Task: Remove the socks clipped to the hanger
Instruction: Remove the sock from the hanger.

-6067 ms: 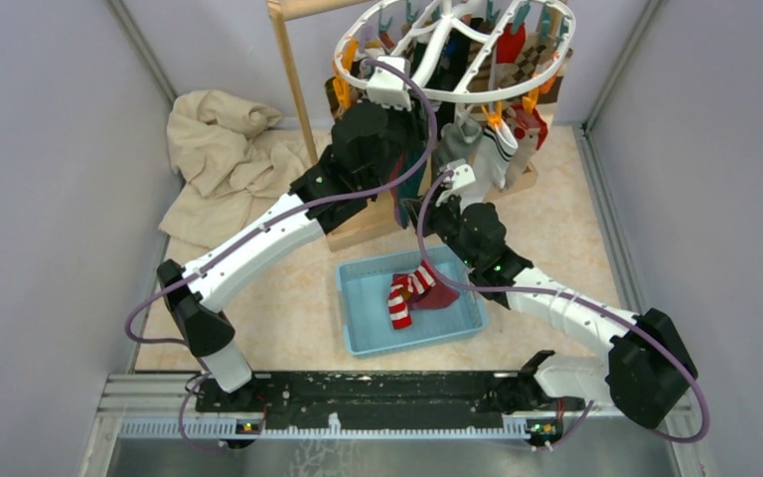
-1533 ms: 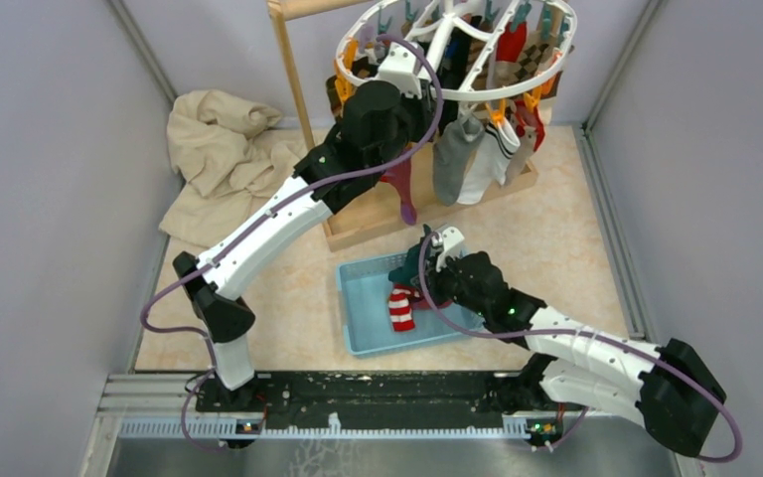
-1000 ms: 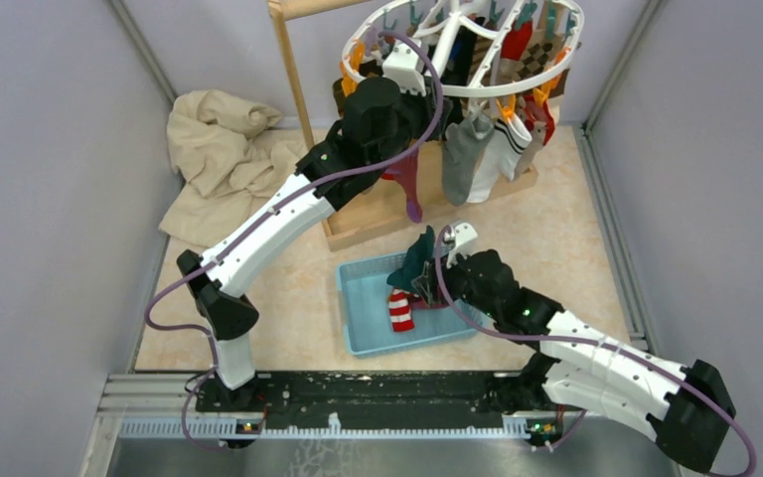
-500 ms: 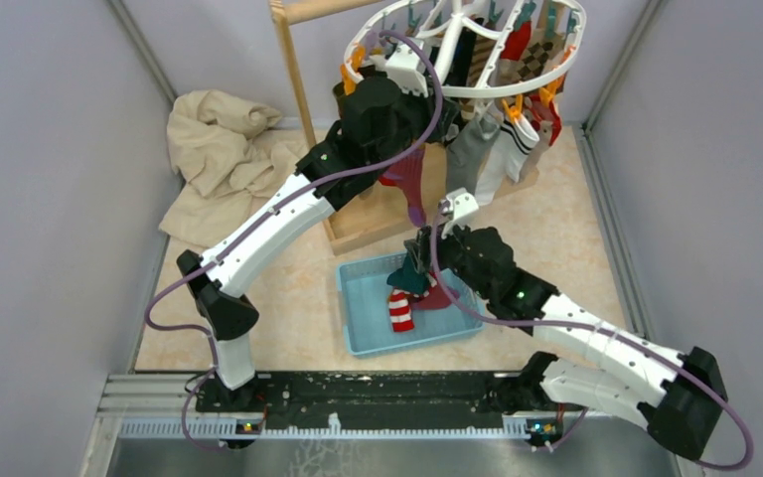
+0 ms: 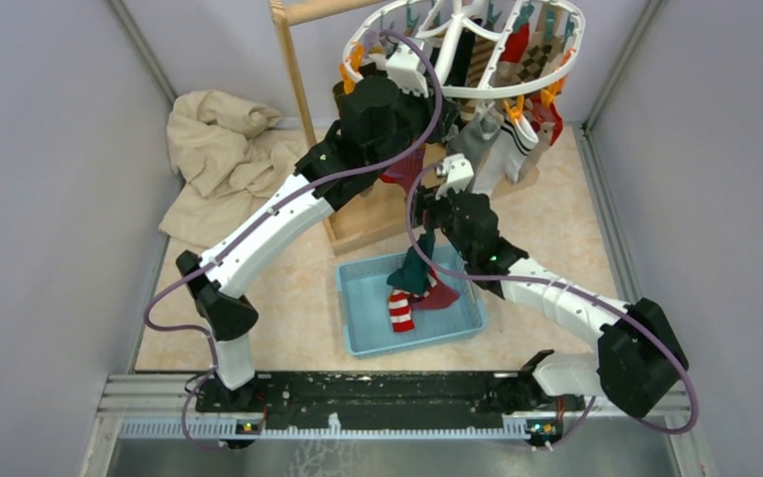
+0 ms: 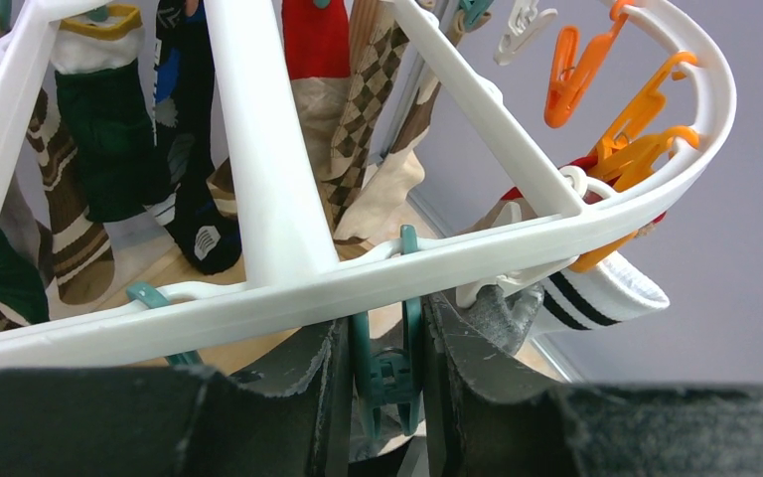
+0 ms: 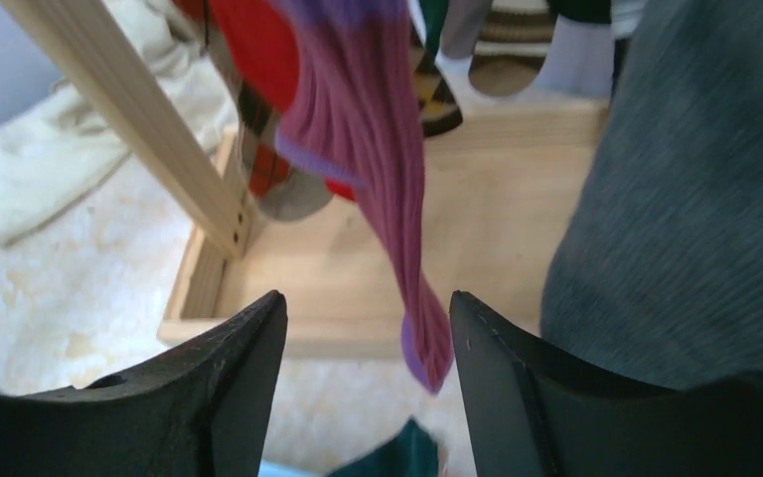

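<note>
Teal clip [image 6: 387,373] on the hanger [image 6: 258,169] sat squeezed in the left gripper [image 6: 385,338]; right gripper [image 7: 366,303] gaped empty beside 1 purple sock [image 7: 378,149].

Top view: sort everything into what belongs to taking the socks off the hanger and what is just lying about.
Job in hand:
hanger
clipped socks
teal clip, gripped by the left tool
right tool, open
blue tray with loose socks in it

Lying about:
beige cloth
wooden stand
</note>
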Controlling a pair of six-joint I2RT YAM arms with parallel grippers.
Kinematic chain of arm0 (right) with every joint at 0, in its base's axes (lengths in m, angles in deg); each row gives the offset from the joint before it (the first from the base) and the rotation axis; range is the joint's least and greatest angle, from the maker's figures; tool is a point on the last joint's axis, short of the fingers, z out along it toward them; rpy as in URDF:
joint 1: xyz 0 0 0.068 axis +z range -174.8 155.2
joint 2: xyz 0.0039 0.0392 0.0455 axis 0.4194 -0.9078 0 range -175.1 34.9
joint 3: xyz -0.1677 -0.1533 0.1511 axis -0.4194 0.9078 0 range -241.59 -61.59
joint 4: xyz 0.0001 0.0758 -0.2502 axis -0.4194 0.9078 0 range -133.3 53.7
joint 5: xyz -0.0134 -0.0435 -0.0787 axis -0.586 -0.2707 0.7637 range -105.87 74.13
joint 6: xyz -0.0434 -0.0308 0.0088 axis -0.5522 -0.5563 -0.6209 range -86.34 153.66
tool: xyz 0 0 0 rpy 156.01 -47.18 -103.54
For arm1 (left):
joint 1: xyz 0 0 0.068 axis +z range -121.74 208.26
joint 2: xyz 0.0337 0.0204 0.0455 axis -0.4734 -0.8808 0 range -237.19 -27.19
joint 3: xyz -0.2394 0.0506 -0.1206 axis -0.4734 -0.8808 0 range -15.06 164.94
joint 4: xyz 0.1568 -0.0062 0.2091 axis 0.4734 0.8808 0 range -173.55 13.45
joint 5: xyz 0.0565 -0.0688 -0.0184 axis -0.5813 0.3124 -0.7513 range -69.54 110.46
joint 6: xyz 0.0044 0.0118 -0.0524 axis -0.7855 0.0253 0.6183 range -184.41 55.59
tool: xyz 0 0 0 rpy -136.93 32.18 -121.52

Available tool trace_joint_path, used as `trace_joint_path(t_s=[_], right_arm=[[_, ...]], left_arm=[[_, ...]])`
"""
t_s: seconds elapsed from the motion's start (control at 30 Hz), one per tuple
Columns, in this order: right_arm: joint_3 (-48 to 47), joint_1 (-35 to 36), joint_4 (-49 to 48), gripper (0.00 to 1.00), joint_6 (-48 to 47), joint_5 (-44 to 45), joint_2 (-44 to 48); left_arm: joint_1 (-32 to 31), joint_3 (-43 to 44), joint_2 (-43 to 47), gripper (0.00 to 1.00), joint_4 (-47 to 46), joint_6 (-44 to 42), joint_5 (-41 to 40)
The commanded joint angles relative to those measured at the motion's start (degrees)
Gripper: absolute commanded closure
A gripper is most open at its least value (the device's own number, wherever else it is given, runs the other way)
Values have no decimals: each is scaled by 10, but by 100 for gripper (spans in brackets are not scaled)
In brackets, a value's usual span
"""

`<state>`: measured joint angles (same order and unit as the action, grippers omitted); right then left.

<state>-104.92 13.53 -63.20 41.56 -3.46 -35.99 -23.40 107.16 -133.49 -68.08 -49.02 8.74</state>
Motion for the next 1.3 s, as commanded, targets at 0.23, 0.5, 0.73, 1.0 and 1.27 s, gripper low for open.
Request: trace_joint_path(t_s=[0.23,0.5,0.73,1.0,1.27], right_arm=[[-46,-73,-133,38,32,-99,-49],[-59,-85,-141,74,65,-160,-74],[-42,-86,-123,100,71,-168,-40],[-29,-86,-123,76,61,-192,-24],[-68,-87,-111,63,43,-180,-60]], left_arm=[[-9,-13,22,69,-13,-15,32],[-8,-18,35,62,-11,-23,32],[-7,-33,46,55,-10,-32,24],[-5,-44,52,54,-13,-31,25],[-5,-42,49,54,-13,-30,28]])
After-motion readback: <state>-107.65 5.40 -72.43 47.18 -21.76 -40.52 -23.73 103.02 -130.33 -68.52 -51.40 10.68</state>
